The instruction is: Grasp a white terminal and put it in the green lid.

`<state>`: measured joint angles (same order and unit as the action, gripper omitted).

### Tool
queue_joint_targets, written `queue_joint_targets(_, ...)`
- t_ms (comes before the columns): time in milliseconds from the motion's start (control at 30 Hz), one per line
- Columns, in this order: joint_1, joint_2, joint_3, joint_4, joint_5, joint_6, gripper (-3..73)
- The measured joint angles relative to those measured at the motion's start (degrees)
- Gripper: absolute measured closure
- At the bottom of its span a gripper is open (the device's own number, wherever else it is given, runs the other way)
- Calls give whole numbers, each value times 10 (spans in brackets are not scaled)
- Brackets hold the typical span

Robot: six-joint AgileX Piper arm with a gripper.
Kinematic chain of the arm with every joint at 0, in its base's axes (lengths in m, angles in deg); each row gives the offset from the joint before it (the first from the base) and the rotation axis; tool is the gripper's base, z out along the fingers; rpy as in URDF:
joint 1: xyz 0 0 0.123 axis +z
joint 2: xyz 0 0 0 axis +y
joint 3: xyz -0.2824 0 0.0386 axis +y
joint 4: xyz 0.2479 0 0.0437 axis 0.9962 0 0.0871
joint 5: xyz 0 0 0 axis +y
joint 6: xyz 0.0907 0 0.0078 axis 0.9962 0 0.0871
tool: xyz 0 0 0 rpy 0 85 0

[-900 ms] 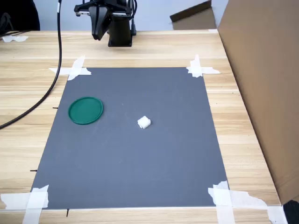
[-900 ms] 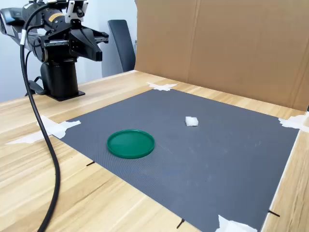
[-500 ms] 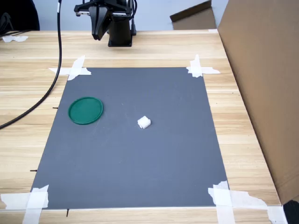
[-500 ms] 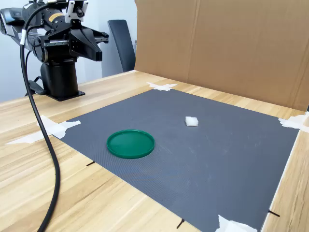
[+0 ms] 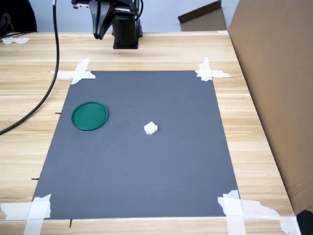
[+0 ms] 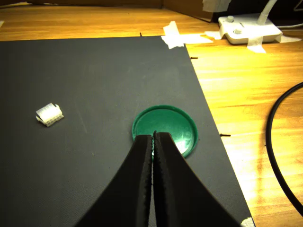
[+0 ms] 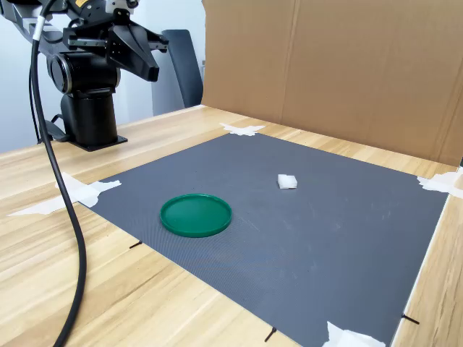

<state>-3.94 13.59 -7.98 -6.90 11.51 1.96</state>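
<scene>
The white terminal (image 5: 150,129) lies on the dark grey mat (image 5: 137,186) near its middle, well apart from the tool (image 5: 99,30), which hangs high over the wooden surface (image 5: 244,147) past the mat's far edge in the first exterior view, close by the arm's black base (image 5: 125,29). In the wrist view the two black fingers (image 6: 137,189) stand pressed together with nothing between them, their tips lined up over the middle of the green lid (image 6: 165,125), while the terminal (image 6: 49,114) sits off to one side of them on bare mat. The terminal is a small white blocky piece with ribbed, uneven faces, far smaller than the lid. The lid (image 5: 89,115) is a flat round dark-green disc with a low raised rim, empty, lying near the mat's edge on the first exterior view's left; in the second exterior view the lid (image 7: 196,215) is nearer the camera and the terminal (image 7: 287,181) farther back toward the second exterior view's right. White tape strips (image 5: 211,72) hold the mat's corners to the surface, a thick black cable (image 7: 69,217) trails down from the arm across the wood, and a brown cardboard wall (image 7: 333,65) stands along one side of the mat. Nothing lies between the terminal and the lid.
</scene>
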Motion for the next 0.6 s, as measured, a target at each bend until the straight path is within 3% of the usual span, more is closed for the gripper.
queue_joint_targets(267, 0, 166, -94, 0, 28, -39, 723)
queue_joint_targets(500, 0, 299, -198, 9, 145, -84, 723)
queue_joint_targets(533, 0, 313, -215, 16, 158, -105, 723)
queue_joint_targets(600, 0, 344, -259, 72, 194, -206, 723)
